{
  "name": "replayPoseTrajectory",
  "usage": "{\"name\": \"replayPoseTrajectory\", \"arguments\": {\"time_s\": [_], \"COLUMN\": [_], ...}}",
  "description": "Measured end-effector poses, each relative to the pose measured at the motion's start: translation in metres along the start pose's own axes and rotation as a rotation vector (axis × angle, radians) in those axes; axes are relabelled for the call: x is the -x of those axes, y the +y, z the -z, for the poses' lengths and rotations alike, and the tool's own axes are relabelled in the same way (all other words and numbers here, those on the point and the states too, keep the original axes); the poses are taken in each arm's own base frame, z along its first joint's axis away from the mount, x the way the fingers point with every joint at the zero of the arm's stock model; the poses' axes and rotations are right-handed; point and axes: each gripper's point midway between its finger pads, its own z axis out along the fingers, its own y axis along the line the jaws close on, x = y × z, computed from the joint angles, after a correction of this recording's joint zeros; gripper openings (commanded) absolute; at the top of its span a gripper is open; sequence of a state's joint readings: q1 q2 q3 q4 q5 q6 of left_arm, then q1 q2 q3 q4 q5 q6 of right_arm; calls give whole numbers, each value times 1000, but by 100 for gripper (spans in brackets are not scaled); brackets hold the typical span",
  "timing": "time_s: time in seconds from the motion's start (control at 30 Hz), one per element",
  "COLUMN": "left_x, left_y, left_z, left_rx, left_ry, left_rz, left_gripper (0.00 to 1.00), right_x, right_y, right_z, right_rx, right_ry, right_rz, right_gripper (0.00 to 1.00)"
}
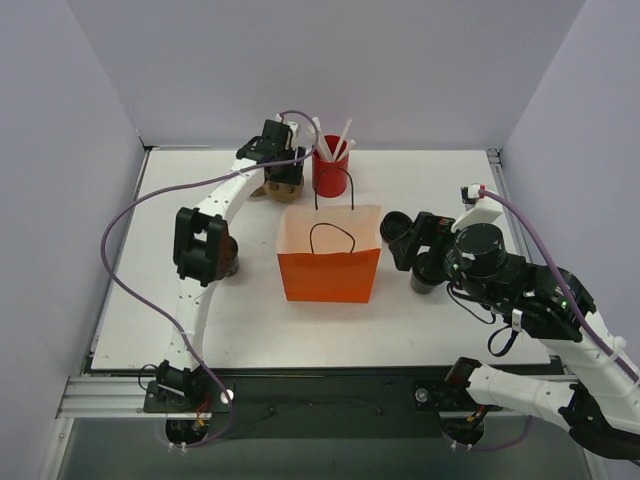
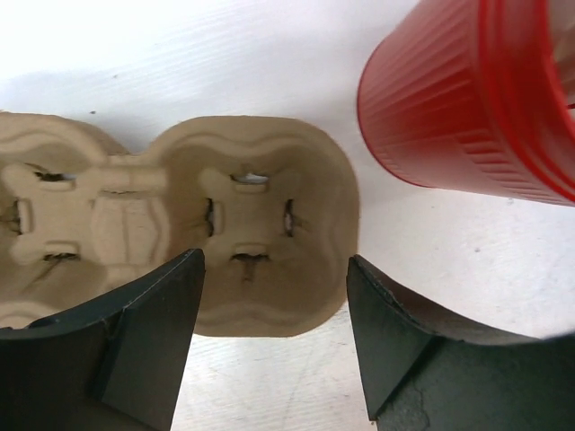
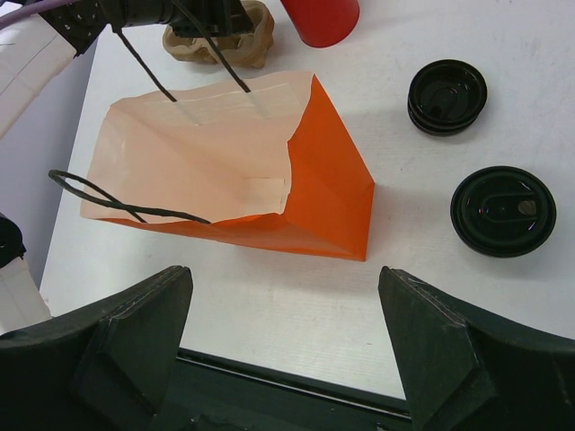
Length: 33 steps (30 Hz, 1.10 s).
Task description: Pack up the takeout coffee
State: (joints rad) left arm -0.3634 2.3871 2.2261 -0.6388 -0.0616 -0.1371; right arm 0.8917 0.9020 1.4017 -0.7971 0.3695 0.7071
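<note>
The right gripper [image 3: 283,278] hangs at the near right with its jaws spread wide and nothing between them. Just beyond it one coffee and a stack of loose lids stand on the white table [image 1: 200,320], to the right of the orange paper bag [image 1: 330,272]. The nearer is a small, round cup [image 3: 503,211] with a glossy black lid and the farther only a stack of black lids, close together but apart. The bag stands open-mouthed at the centre. Farther back, the left gripper [image 2: 274,260] is also spread wide, poised over one well of the tan cardboard carrier [image 2: 269,224], beside the red cup [image 2: 467,99] of straws [image 1: 343,135].
</note>
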Motion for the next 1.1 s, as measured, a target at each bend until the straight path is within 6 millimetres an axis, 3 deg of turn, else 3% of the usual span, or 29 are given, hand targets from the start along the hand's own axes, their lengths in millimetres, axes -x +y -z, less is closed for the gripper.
{"name": "replayPoseTrajectory", "arguments": {"time_s": [0.13, 0.5, 1.1], "left_x": [0, -2, -2], "left_y": [-8, 27, 49], "left_z": [0, -14, -16], "left_rx": [4, 108, 199], "left_ry": [-8, -15, -38], "left_rz": [10, 77, 48], "left_gripper": [75, 74, 74], "right_x": [1, 3, -2], "right_y": [0, -2, -7], "right_z": [1, 6, 8], "right_rx": [2, 13, 1], "right_ry": [-2, -13, 4], "right_rz": [-1, -5, 20], "right_gripper": [88, 88, 88]}}
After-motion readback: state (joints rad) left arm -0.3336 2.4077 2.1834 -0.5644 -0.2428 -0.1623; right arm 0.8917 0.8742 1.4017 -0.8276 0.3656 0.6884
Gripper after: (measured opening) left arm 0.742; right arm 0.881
